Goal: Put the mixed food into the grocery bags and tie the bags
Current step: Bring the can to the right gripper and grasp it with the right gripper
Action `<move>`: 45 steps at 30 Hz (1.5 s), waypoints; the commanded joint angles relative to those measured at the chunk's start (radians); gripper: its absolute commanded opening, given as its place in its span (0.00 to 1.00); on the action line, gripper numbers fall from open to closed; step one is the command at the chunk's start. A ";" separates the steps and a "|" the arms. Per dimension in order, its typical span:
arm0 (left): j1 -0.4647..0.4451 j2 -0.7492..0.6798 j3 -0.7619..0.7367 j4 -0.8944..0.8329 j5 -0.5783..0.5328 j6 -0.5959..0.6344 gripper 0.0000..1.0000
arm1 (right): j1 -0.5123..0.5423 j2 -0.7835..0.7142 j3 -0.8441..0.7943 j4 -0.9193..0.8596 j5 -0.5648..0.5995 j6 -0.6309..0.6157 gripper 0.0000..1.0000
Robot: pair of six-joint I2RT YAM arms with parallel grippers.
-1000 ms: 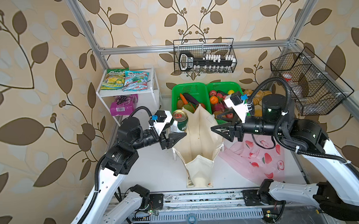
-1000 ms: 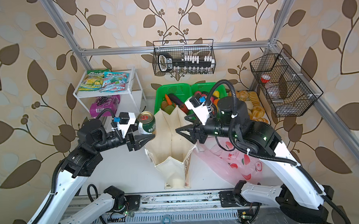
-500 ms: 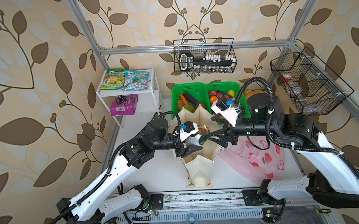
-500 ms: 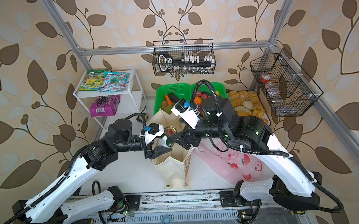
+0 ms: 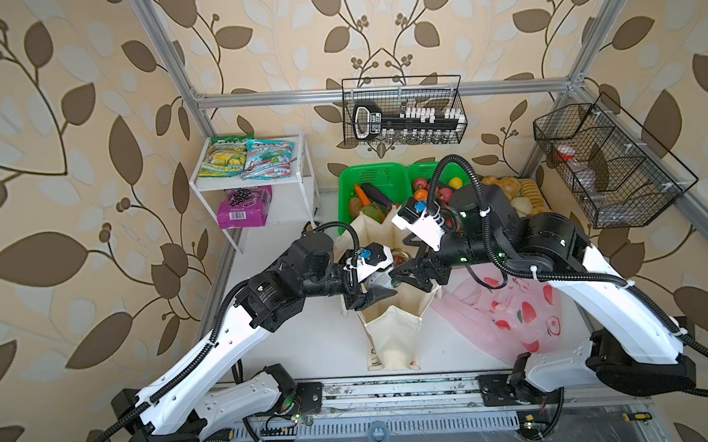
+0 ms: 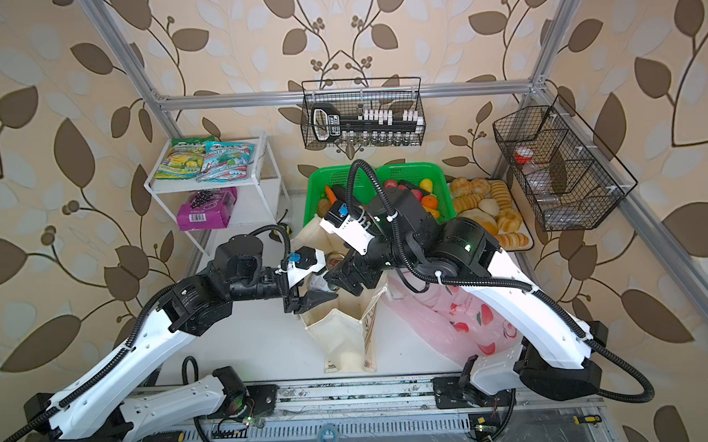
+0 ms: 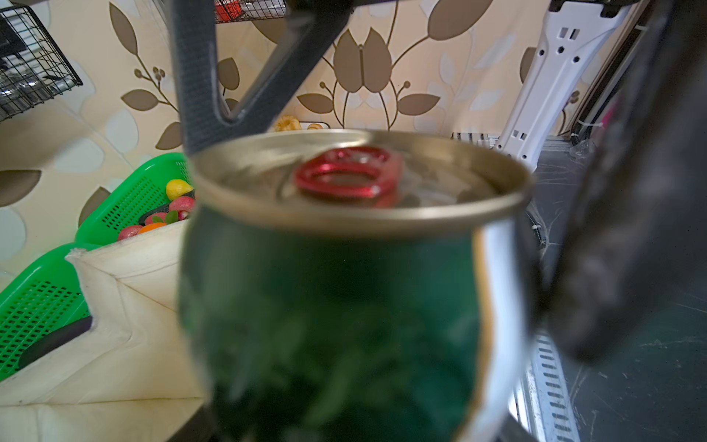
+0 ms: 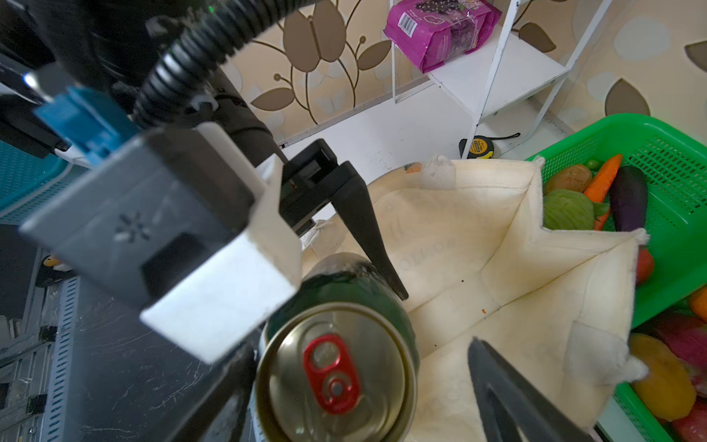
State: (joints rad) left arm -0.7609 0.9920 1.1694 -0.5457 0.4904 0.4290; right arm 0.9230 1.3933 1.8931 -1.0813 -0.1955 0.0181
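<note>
Your cream canvas tote (image 8: 478, 214) stands open on the desk (image 5: 308, 341), and what shows of its floor is bare, so judge the packing as barely begun. The pink plastic bag (image 5: 511, 317) lies flat and slack just beside the tote; it looks empty and untied. On the white shelf (image 5: 296, 150) the purple grape-print packet (image 5: 243, 207) sits on the lower level and the teal mint packet (image 5: 268, 162) on the upper one, both well apart from the bags. The green cabbage (image 8: 568, 210) and brown potato (image 8: 568, 178) rest in the green basket (image 5: 366, 169) behind the tote; you cannot pick out the tomato for certain among the red fruit. The small can (image 8: 336, 382) is the one item on its way: your left claw (image 5: 384, 280) is clamped on its green body, holding it at the tote's near rim, not yet inside. Your right claw (image 5: 407, 275) hangs close by with its jaws spread wide, gripping nothing. Everything else, plus both ties, is left to do.
</note>
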 commanded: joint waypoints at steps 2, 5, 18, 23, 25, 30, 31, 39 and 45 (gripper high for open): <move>-0.012 -0.019 0.074 0.076 0.018 0.035 0.29 | 0.002 0.034 0.019 -0.006 -0.032 -0.010 0.85; -0.012 -0.026 0.067 0.081 0.014 0.034 0.30 | 0.004 0.041 0.009 0.005 -0.052 -0.004 0.84; -0.012 -0.060 0.040 0.119 -0.010 -0.013 0.27 | 0.001 0.047 -0.052 0.033 -0.136 -0.017 0.77; -0.014 -0.064 0.019 0.132 -0.006 -0.040 0.27 | -0.002 0.029 -0.052 0.059 -0.126 -0.019 0.68; -0.014 -0.061 0.021 0.115 -0.009 -0.036 0.27 | -0.009 -0.001 -0.071 0.110 -0.129 -0.004 0.74; -0.014 -0.049 0.038 0.073 -0.006 -0.019 0.27 | -0.024 -0.016 -0.088 0.139 -0.141 0.009 0.76; -0.014 -0.050 0.039 0.071 -0.004 -0.018 0.27 | -0.025 -0.015 -0.089 0.136 -0.144 0.009 0.76; -0.015 -0.046 0.044 0.085 -0.004 -0.022 0.27 | -0.021 -0.013 -0.119 0.125 -0.167 0.008 0.71; -0.015 -0.039 0.043 0.094 0.006 -0.024 0.28 | -0.018 -0.002 -0.129 0.126 -0.170 0.009 0.71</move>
State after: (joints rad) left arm -0.7666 0.9688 1.1690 -0.5755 0.4606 0.4007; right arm 0.9020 1.3888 1.7866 -0.9546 -0.3477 0.0334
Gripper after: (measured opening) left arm 0.679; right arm 0.709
